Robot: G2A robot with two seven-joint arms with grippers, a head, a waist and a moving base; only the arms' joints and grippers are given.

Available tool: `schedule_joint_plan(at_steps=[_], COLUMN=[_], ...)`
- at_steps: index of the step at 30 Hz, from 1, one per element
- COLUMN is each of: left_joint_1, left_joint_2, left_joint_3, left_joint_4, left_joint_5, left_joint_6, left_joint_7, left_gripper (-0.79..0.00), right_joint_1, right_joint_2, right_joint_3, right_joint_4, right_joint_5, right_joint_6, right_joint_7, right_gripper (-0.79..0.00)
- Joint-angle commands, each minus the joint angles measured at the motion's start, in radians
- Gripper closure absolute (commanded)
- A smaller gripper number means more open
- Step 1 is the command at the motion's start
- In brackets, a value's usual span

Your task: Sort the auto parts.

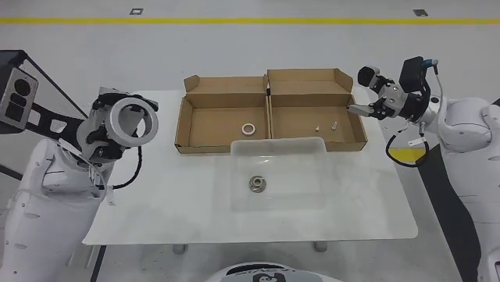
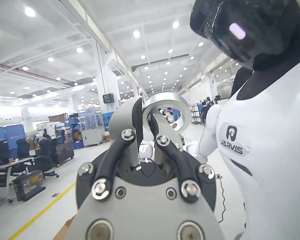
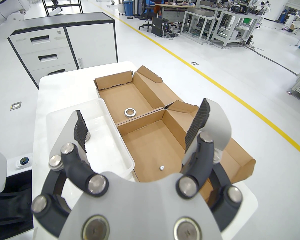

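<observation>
My left gripper (image 1: 117, 130) hangs above the table's left edge, shut on a large silver metal ring (image 1: 133, 122). In the left wrist view one finger sits inside the ring (image 2: 175, 106) and the other outside it, pinching its wall. My right gripper (image 1: 367, 110) hovers open and empty beside the right end of the right cardboard box (image 1: 301, 118). That box holds two small metal bits (image 1: 333, 124). A small silver ring (image 1: 248, 129) lies in the left cardboard box (image 1: 215, 122). A clear tray (image 1: 297, 180) in front holds a flanged round part (image 1: 257, 182).
Both boxes stand side by side at the back of the white table (image 1: 172, 196), flaps raised at their far sides. The tray touches their front walls. A grey drawer cabinet (image 3: 65, 41) stands on the floor beyond the table's left end.
</observation>
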Motion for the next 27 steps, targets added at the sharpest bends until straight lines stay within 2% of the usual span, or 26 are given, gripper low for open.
schedule_joint_plan(at_steps=[1,4,7,11,20,27], left_joint_1=[-0.002,-0.005,-0.007,-0.005,0.004,0.016], left_joint_2=[-0.003,-0.009,-0.010,-0.009,0.003,0.003], left_joint_3=[0.003,0.002,-0.002,0.002,-0.011,-0.014], left_joint_4=[-0.004,-0.010,-0.003,0.030,0.060,0.038], left_joint_5=[-0.006,-0.011,0.016,0.042,0.129,0.075], left_joint_6=[0.000,0.000,0.000,0.000,0.000,0.000], left_joint_7=[0.029,0.078,0.074,0.041,-0.107,-0.071], left_gripper=[0.000,0.000,0.000,0.000,0.000,0.000], right_joint_1=[0.000,0.000,0.000,0.000,0.000,0.000], right_joint_2=[0.000,0.000,0.000,0.000,0.000,0.000], right_joint_3=[0.000,0.000,0.000,0.000,0.000,0.000], right_joint_4=[0.000,0.000,0.000,0.000,0.000,0.000], right_joint_5=[0.000,0.000,0.000,0.000,0.000,0.000], right_joint_6=[0.000,0.000,0.000,0.000,0.000,0.000], right_joint_7=[0.000,0.000,0.000,0.000,0.000,0.000], right_gripper=[-0.785,-0.785,-0.785,-0.785,-0.785,-0.785])
